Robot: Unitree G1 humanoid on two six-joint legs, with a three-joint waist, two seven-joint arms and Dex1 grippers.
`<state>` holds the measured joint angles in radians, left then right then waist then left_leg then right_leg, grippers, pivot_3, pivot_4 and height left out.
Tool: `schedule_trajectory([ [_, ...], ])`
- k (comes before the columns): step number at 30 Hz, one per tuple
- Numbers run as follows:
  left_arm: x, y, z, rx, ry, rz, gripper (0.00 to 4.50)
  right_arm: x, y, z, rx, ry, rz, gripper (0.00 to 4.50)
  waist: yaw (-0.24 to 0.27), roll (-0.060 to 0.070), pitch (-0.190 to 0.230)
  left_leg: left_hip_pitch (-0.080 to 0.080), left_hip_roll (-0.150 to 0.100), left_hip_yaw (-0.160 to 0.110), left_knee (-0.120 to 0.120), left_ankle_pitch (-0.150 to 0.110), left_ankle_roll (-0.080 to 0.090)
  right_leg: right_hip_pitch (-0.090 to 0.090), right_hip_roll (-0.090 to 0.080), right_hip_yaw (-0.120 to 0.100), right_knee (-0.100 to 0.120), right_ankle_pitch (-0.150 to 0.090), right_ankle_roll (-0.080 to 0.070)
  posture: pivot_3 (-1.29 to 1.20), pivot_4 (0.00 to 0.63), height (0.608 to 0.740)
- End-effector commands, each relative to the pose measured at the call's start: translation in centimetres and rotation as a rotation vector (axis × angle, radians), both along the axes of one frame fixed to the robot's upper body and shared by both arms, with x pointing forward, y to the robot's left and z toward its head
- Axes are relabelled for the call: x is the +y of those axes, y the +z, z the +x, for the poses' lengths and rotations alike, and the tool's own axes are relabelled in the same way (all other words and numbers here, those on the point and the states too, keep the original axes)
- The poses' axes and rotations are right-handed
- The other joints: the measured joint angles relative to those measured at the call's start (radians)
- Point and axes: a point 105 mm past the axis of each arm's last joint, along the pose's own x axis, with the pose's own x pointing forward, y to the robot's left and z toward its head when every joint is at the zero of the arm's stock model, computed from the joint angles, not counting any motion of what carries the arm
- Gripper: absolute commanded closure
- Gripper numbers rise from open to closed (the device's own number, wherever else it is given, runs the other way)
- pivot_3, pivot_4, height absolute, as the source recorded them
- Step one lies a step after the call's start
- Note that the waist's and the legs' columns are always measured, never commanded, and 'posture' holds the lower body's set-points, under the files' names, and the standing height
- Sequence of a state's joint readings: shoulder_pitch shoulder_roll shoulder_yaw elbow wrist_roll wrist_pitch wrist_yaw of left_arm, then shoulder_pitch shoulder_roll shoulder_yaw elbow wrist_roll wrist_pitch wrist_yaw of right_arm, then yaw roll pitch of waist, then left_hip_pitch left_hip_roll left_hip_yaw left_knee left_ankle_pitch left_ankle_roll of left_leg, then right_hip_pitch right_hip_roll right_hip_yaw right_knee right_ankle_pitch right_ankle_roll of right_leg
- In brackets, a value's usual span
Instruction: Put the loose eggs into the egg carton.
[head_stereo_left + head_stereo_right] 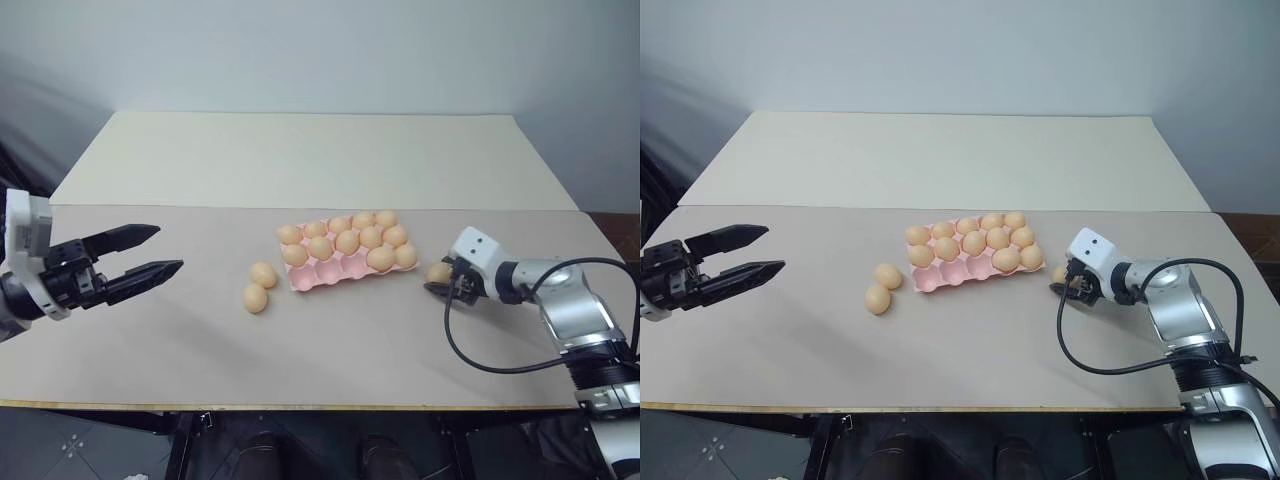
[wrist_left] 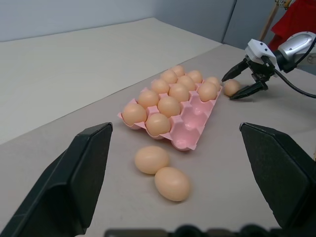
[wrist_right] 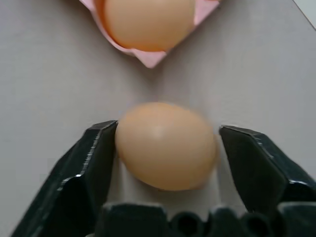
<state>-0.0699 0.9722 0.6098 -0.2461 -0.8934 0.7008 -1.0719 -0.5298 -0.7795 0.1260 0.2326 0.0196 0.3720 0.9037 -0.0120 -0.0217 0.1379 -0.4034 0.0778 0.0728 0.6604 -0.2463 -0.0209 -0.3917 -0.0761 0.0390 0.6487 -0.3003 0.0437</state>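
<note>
Right end effector (image 3: 165,148) half-open around a smooth oval egg (image 3: 165,145); left end effector (image 1: 150,252) wide open, empty

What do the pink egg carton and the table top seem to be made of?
The egg carton looks like thin moulded plastic or foam: smooth, evenly pink cups with a slight sheen; which of the two I cannot tell. The table top looks like matt beige board or laminate: flat, no glare, with a pale raw edge at the front.
</note>
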Motion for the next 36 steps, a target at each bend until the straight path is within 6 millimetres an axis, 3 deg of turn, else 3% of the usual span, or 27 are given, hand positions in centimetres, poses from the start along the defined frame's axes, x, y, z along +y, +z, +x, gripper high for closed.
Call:
schedule_trajectory([
  [1, -0.1, 1.2, -0.5, -0.047, 0.0, 0.011, 0.0, 0.2, 1.9, 0.2, -0.067, 0.014, 0.011, 1.94, -0.001, 0.0, 0.0, 0.001, 0.0, 0.0, 0.0, 0.0, 0.0, 0.0, 0.0, 0.0, 0.0, 0.0, 0.0, 0.0, 0.15, 0.74],
  [6, -0.1, 1.3, -0.8, -0.049, 0.001, 0.014, 0.0, 2.0, 5.4, -1.4, -0.14, 0.084, 0.03, 2.06, 0.0, 0.0, 0.0, -0.001, 0.0, 0.0, 0.0, 0.0, 0.0, 0.0, 0.0, 0.0, 0.0, 0.0, 0.0, 0.0, 0.15, 0.74],
  [10, -0.2, 1.7, -0.8, -0.06, 0.0, -0.005, 0.0, 7.6, 9.0, -2.0, -0.205, 0.218, 0.119, 2.06, -0.01, 0.0, 0.0, 0.001, 0.001, 0.0, 0.0, 0.0, 0.0, 0.0, 0.001, 0.001, 0.001, 0.0, 0.0, 0.0, 0.15, 0.74],
  [14, -0.2, 1.7, -0.6, -0.062, 0.013, -0.006, 0.0, 12.7, 8.4, -0.9, -0.202, 0.288, 0.152, 2.06, -0.011, 0.0, 0.0, 0.004, 0.004, 0.0, -0.001, 0.0, 0.0, 0.003, 0.005, 0.001, 0.001, 0.0, 0.0, 0.0, 0.15, 0.74],
  [18, -0.1, 1.8, -0.8, -0.062, 0.019, -0.001, 0.0, 14.6, 7.4, -0.4, -0.181, 0.31, 0.153, 2.06, 0.001, 0.0, 0.0, -0.001, 0.003, 0.0, -0.001, 0.0, 0.0, -0.001, 0.003, 0.0, 0.002, 0.0, 0.0, 0.0, 0.15, 0.74],
  [22, 0.0, 1.7, -1.1, -0.06, 0.024, 0.004, 0.0, 15.0, 6.0, -0.1, -0.16, 0.31, 0.129, 2.06, 0.005, 0.0, 0.0, -0.004, 0.0, 0.001, 0.0, 0.0, 0.0, -0.004, -0.001, 0.0, 0.007, 0.0, 0.0, 0.0, 0.15, 0.74],
  [25, 0.0, 1.5, -1.2, -0.057, 0.026, 0.007, 0.0, 14.8, 5.7, 0.1, -0.155, 0.287, 0.115, 1.16, 0.0, 0.0, 0.0, -0.003, 0.0, 0.001, 0.0, 0.0, 0.0, -0.004, 0.0, 0.0, 0.007, 0.0, 0.0, 0.0, 0.15, 0.74],
  [28, 0.0, 1.6, -1.1, -0.057, 0.028, 0.011, 0.0, 14.4, 6.6, -0.1, -0.176, 0.286, 0.12, 0.09, -0.002, 0.0, 0.0, -0.001, 0.001, 0.001, 0.0, 0.0, -0.001, -0.004, 0.001, 0.001, 0.008, 0.0, 0.0, 0.0, 0.15, 0.74],
  [32, 0.2, 1.5, -1.2, -0.053, 0.031, 0.012, 0.0, 13.3, 8.7, -1.4, -0.198, 0.292, 0.16, 0.04, -0.002, 0.0, 0.0, -0.003, 0.001, 0.001, 0.0, 0.0, 0.0, -0.005, 0.001, 0.001, 0.008, 0.0, 0.0, 0.0, 0.15, 0.74],
  [36, 1.6, 1.2, -1.6, -0.038, 0.085, 0.032, 0.0, 9.1, 11.2, -2.9, -0.212, 0.242, 0.227, 0.04, 0.0, 0.0, 0.0, -0.003, 0.001, 0.001, 0.0, 0.0, 0.0, -0.005, 0.001, 0.001, 0.007, 0.0, 0.0, 0.0, 0.15, 0.74],
])
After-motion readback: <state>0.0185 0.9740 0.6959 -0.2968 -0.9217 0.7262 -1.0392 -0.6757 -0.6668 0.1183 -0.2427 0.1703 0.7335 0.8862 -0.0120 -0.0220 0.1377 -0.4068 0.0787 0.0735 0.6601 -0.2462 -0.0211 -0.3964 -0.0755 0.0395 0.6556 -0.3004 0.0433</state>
